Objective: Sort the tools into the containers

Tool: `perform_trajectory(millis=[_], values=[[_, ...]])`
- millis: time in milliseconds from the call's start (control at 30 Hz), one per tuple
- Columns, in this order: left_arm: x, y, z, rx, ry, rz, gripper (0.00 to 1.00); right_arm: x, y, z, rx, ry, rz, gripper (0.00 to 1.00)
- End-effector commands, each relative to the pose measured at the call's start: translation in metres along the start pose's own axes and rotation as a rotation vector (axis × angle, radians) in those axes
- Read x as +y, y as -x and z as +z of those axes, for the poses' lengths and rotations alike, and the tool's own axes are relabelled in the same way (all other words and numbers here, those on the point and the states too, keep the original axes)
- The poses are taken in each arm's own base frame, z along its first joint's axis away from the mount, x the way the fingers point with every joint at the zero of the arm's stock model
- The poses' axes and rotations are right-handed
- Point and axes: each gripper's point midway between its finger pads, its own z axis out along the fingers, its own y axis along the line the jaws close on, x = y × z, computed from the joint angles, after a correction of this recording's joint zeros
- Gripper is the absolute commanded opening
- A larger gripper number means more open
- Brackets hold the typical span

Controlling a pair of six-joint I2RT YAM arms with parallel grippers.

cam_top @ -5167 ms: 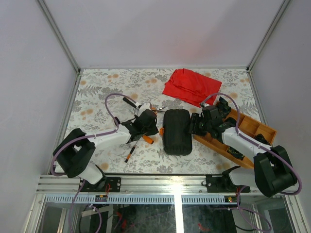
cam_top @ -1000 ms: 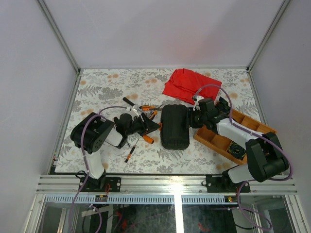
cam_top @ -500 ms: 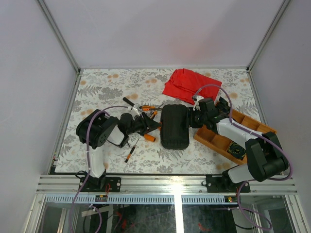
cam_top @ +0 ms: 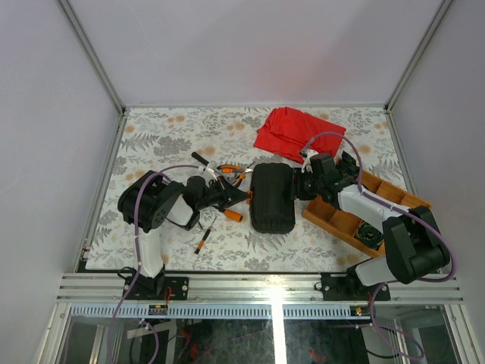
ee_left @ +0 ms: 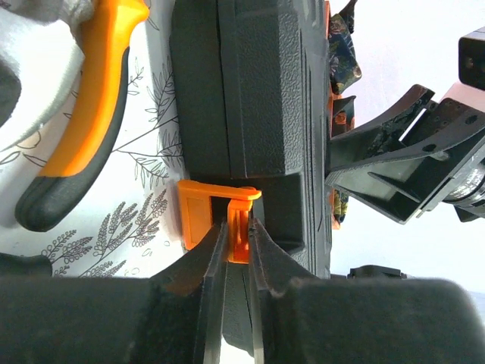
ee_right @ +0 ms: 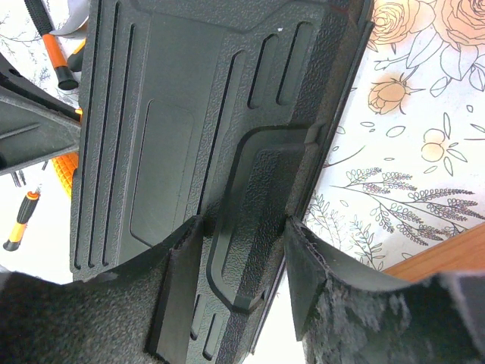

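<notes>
- Mid-table at the closed tool case (cam_top: 274,199), left gripper (ee_left: 237,233) is pinched on the orange latch (ee_left: 198,220); its thin tab may slip free.
- Right gripper (ee_right: 239,254) clamps the opposite edge; a hard pull could drag the case onto the pliers (ee_left: 91,98).

Bright And Soft Light

Light falls from above, even and soft, with faint shadows on the desk (cam_top: 151,136). A white shine sits on the rail (cam_top: 274,282). Close up, the left tool (ee_left: 239,231) looks dark and blurry, but the latch (ee_left: 193,216) and case (ee_left: 265,91) are sharp.
</notes>
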Motion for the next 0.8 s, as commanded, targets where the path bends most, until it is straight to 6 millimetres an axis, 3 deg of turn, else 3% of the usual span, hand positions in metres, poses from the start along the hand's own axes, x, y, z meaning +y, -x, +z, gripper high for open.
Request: perform_trajectory(millis=[0, 233, 400, 600, 767], values=[[-0.016, 0.007, -0.002, -0.011, -0.043, 0.061, 0.10, -0.027, -0.039, 0.003, 0.122, -0.102, 0.017, 0.51], [-0.009, 0.014, -0.006, -0.026, 0.076, 0.119, 0.04, -0.029, -0.037, 0.000, 0.113, -0.118, 0.004, 0.51], [-0.011, 0.020, -0.009, -0.045, 0.184, 0.200, 0.00, -0.019, -0.019, -0.006, 0.068, -0.092, -0.026, 0.57], [-0.027, 0.031, -0.017, -0.067, 0.271, 0.266, 0.00, 0.000, 0.022, -0.039, -0.090, -0.069, -0.080, 0.73], [-0.041, 0.041, -0.025, -0.082, 0.349, 0.317, 0.00, 0.001, 0.039, -0.067, -0.186, -0.109, -0.097, 0.78]])
